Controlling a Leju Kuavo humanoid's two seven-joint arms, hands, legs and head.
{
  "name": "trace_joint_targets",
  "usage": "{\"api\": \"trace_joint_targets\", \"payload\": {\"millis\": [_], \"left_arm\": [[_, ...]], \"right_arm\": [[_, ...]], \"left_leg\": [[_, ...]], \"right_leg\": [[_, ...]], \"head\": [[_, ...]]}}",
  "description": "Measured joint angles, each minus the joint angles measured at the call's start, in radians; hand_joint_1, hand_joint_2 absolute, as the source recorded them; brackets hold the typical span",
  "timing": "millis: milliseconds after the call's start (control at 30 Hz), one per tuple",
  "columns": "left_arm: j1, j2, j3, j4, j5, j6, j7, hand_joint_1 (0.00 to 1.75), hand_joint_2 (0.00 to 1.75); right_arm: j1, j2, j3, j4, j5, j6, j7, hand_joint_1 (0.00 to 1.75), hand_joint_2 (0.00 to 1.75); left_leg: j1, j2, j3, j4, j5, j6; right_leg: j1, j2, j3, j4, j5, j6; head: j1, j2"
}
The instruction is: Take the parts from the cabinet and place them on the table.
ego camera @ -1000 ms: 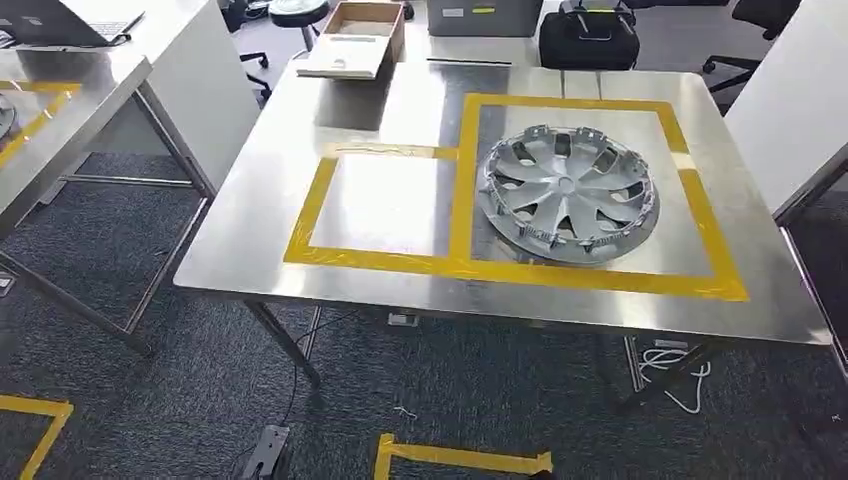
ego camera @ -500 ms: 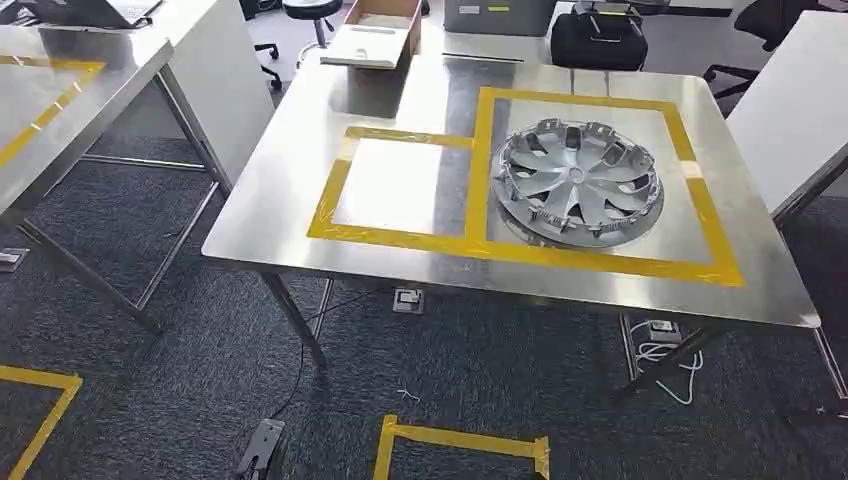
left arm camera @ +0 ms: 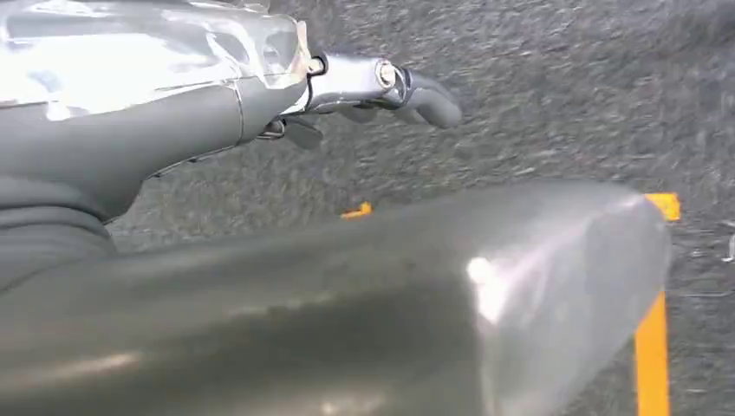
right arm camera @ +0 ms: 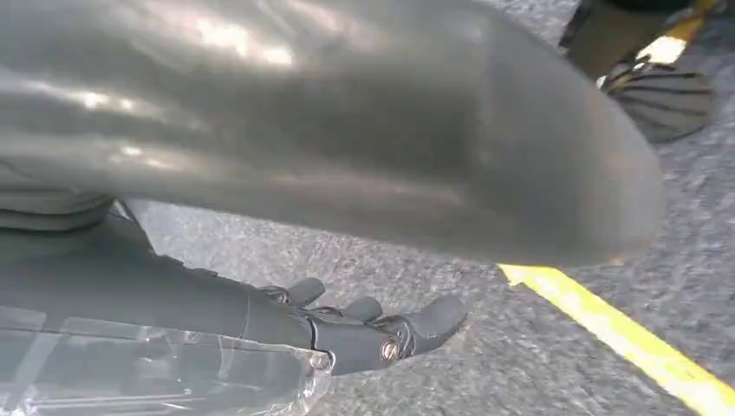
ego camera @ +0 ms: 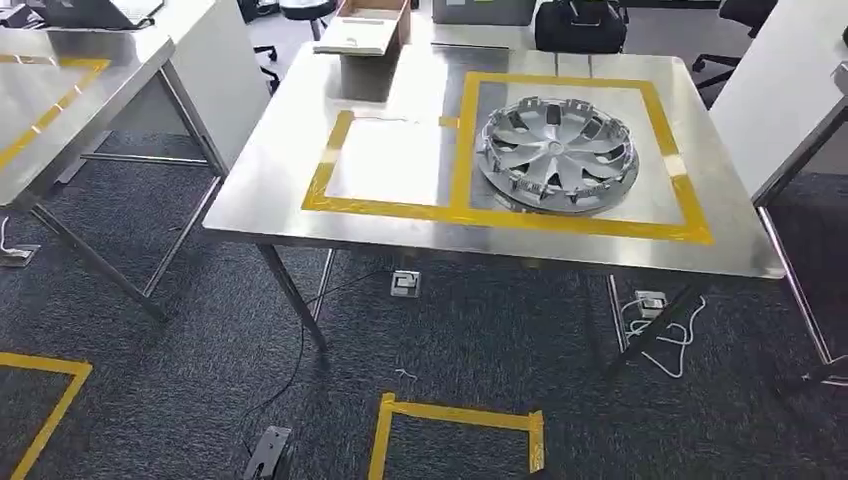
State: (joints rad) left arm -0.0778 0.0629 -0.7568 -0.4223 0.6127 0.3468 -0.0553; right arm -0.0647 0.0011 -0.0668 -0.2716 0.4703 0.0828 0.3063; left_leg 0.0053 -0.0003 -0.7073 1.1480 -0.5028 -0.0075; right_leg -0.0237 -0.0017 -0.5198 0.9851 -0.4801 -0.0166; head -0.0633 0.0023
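A silver wheel cover (ego camera: 557,155) lies flat on the steel table (ego camera: 400,215), inside the larger of two squares marked with yellow tape (ego camera: 575,222). The smaller taped square (ego camera: 385,165) to its left holds nothing. In the left wrist view my left hand (left arm camera: 360,91) hangs over the grey carpet, fingers apart, with nothing in it. My right hand (right arm camera: 364,334) hangs the same way over the carpet in the right wrist view, its fingers stretched out and bare.
A second steel table (ego camera: 60,110) stands at the left. A cardboard box (ego camera: 365,25) and a black bag (ego camera: 580,22) sit at the far edge. A white panel (ego camera: 790,90) leans at the right. Floor tape (ego camera: 455,415), a socket (ego camera: 405,283) and cables (ego camera: 650,310) lie on the carpet.
The whole picture has shifted: the camera has moved, so the table now sits higher and smaller in the frame, with more carpet below. The wheel cover keeps its place on the table.
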Motion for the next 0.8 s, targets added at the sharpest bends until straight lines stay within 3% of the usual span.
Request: {"api": "trace_joint_targets", "payload": {"millis": [33, 67, 100, 133, 167, 200, 233, 267, 333, 400, 433, 467, 533, 567, 600, 633, 667, 700, 733, 767, 800], "left_arm": [[0.000, 0.000, 0.000, 0.000, 0.000, -0.002, 0.000, 0.00, 0.00], [0.000, 0.001, 0.000, 0.001, 0.000, -0.003, 0.000, 0.00, 0.00], [0.000, 0.002, 0.000, 0.002, 0.000, -0.005, 0.000, 0.00, 0.00], [0.000, 0.003, 0.000, 0.003, 0.000, -0.008, 0.000, 0.00, 0.00], [0.000, 0.003, 0.000, 0.003, 0.000, -0.009, 0.000, 0.00, 0.00], [-0.001, 0.004, 0.000, 0.003, 0.000, -0.009, 0.000, 0.00, 0.00], [-0.005, 0.008, 0.000, 0.003, 0.000, -0.009, 0.000, 0.00, 0.00], [-0.006, 0.011, 0.000, 0.003, 0.000, -0.010, 0.000, 0.00, 0.00], [-0.006, 0.012, 0.000, 0.004, 0.001, -0.011, 0.000, 0.00, 0.00], [-0.007, 0.015, 0.000, 0.005, 0.008, -0.016, 0.000, 0.00, 0.00], [-0.008, 0.012, 0.000, 0.005, 0.015, -0.016, -0.002, 0.00, 0.00], [-0.008, 0.011, 0.000, 0.005, 0.017, -0.011, -0.005, 0.00, 0.00], [-0.004, 0.005, 0.000, 0.005, 0.025, -0.003, -0.009, 0.00, 0.00], [-0.002, 0.004, 0.000, 0.005, 0.026, 0.000, -0.011, 0.00, 0.00], [0.002, 0.002, 0.000, 0.005, 0.028, 0.002, -0.013, 0.00, 0.00], [0.005, -0.001, 0.000, 0.005, 0.032, 0.003, -0.016, 0.00, 0.00], [0.008, -0.002, 0.000, 0.005, 0.034, 0.005, -0.016, 0.00, 0.00], [0.009, -0.003, 0.000, 0.005, 0.034, 0.008, -0.017, 0.00, 0.00], [0.010, -0.004, 0.000, 0.005, 0.034, 0.010, -0.018, 0.00, 0.00], [0.010, -0.004, 0.000, 0.004, 0.034, 0.011, -0.018, 0.00, 0.00], [0.012, -0.004, 0.000, 0.003, 0.034, 0.013, -0.018, 0.00, 0.00]], "right_arm": [[0.001, 0.000, 0.003, 0.000, -0.007, 0.000, 0.000, 0.00, 0.00], [0.002, 0.000, 0.006, 0.000, -0.010, -0.001, 0.001, 0.00, 0.00], [0.004, 0.000, 0.008, 0.000, -0.012, -0.001, 0.001, 0.00, 0.00], [0.005, 0.000, 0.009, 0.000, -0.013, -0.001, 0.001, 0.00, 0.00], [0.005, 0.000, 0.010, 0.000, -0.013, -0.001, 0.001, 0.00, 0.00], [0.004, 0.000, 0.010, 0.000, -0.013, -0.001, 0.001, 0.00, 0.00], [0.003, 0.002, 0.012, 0.000, -0.013, -0.001, 0.001, 0.00, 0.00], [0.004, 0.003, 0.014, 0.000, -0.013, -0.001, 0.001, 0.00, 0.00], [0.002, 0.001, 0.016, 0.000, -0.013, -0.002, 0.002, 0.00, 0.00], [0.005, 0.002, 0.021, 0.000, -0.013, -0.001, 0.002, 0.00, 0.00], [0.005, -0.002, 0.027, 0.000, -0.013, -0.001, 0.002, 0.00, 0.00], [0.003, -0.001, 0.031, 0.000, -0.013, 0.000, 0.002, 0.00, 0.00], [0.001, -0.005, 0.035, 0.000, -0.013, 0.000, 0.002, 0.00, 0.00], [0.000, -0.006, 0.040, 0.000, -0.013, 0.000, 0.002, 0.00, 0.00], [0.000, -0.009, 0.047, 0.000, -0.013, 0.000, 0.002, 0.00, 0.00], [0.000, -0.011, 0.055, 0.000, -0.013, 0.001, 0.005, 0.00, 0.00], [0.000, -0.012, 0.060, 0.000, -0.013, 0.001, 0.006, 0.00, 0.00], [-0.001, -0.013, 0.062, -0.002, -0.013, 0.001, 0.007, 0.00, 0.00], [-0.003, -0.015, 0.068, -0.004, -0.013, 0.001, 0.007, 0.00, 0.00], [-0.006, -0.015, 0.073, -0.006, -0.014, 0.001, 0.008, 0.00, 0.00], [-0.004, -0.016, 0.077, -0.007, -0.018, 0.000, 0.010, 0.00, 0.00]], "left_leg": [[0.003, 0.000, -0.020, 0.084, -0.046, -0.004], [0.004, 0.000, -0.029, 0.147, -0.065, -0.006], [0.005, 0.000, -0.019, 0.165, -0.056, -0.005], [0.005, 0.000, 0.014, 0.138, -0.036, -0.003], [0.005, 0.000, 0.072, 0.064, -0.007, 0.003], [0.003, -0.002, 0.150, -0.044, 0.017, 0.013], [-0.002, -0.005, 0.214, -0.139, 0.002, 0.027], [-0.006, -0.002, 0.232, -0.167, -0.013, 0.028], [-0.017, -0.002, 0.225, -0.167, 0.001, 0.037], [-0.016, 0.000, 0.215, -0.187, 0.030, 0.057], [-0.012, 0.005, 0.210, -0.200, 0.047, 0.060], [-0.012, 0.004, 0.195, -0.202, 0.060, 0.070], [-0.017, 0.004, 0.164, -0.201, 0.082, 0.071], [-0.018, 0.005, 0.155, -0.199, 0.093, 0.072], [-0.020, 0.006, 0.138, -0.197, 0.104, 0.071], [-0.020, 0.006, 0.121, -0.194, 0.115, 0.069], [-0.020, 0.006, 0.106, -0.189, 0.125, 0.067], [-0.019, 0.006, 0.092, -0.183, 0.132, 0.064], [-0.019, 0.006, 0.079, -0.171, 0.137, 0.059], [-0.024, 0.005, 0.067, -0.162, 0.142, 0.053], [-0.023, 0.006, 0.068, -0.162, 0.148, 0.047]], "right_leg": [[0.001, 0.000, -0.009, 0.001, 0.012, 0.001], [0.002, 0.000, -0.023, 0.002, 0.024, 0.003], [0.003, 0.000, -0.036, 0.002, 0.033, 0.005], [0.004, 0.000, -0.047, 0.002, 0.041, 0.008], [0.005, 0.001, -0.058, 0.002, 0.050, 0.010], [0.007, 0.002, -0.067, 0.002, 0.059, 0.011], [0.004, 0.002, -0.068, 0.002, 0.066, 0.014], [0.007, 0.002, -0.072, 0.000, 0.075, 0.024], [-0.001, 0.001, -0.071, -0.004, 0.086, 0.037], [0.002, 0.000, -0.073, -0.014, 0.103, 0.050], [0.000, 0.000, -0.085, 0.004, 0.078, 0.044], [0.000, 0.000, -0.103, 0.049, 0.026, 0.032], [-0.001, 0.000, -0.147, 0.197, -0.076, 0.021], [0.000, 0.001, -0.162, 0.266, -0.101, 0.025], [-0.001, 0.000, -0.162, 0.303, -0.100, 0.036], [-0.001, 0.000, -0.137, 0.294, -0.074, 0.053], [-0.001, 0.000, -0.091, 0.239, -0.043, 0.066], [-0.001, 0.000, -0.032, 0.154, -0.019, 0.073], [-0.001, 0.000, 0.040, 0.048, -0.019, 0.069], [0.004, 0.000, 0.082, -0.024, -0.058, 0.051], [0.009, 0.002, 0.067, -0.011, -0.049, 0.038]], "head": [[0.001, 0.000], [0.001, 0.000], [0.000, 0.000], [0.001, 0.000], [0.000, 0.000], [0.000, 0.000], [0.001, 0.000], [0.003, 0.000], [-0.004, 0.000], [-0.002, 0.000], [-0.001, 0.000], [0.004, 0.000], [0.005, 0.000], [0.005, 0.000], [0.005, 0.000], [0.005, 0.000], [0.005, 0.000], [0.005, 0.000], [0.005, 0.000], [0.005, 0.000], [-0.002, 0.000]]}}
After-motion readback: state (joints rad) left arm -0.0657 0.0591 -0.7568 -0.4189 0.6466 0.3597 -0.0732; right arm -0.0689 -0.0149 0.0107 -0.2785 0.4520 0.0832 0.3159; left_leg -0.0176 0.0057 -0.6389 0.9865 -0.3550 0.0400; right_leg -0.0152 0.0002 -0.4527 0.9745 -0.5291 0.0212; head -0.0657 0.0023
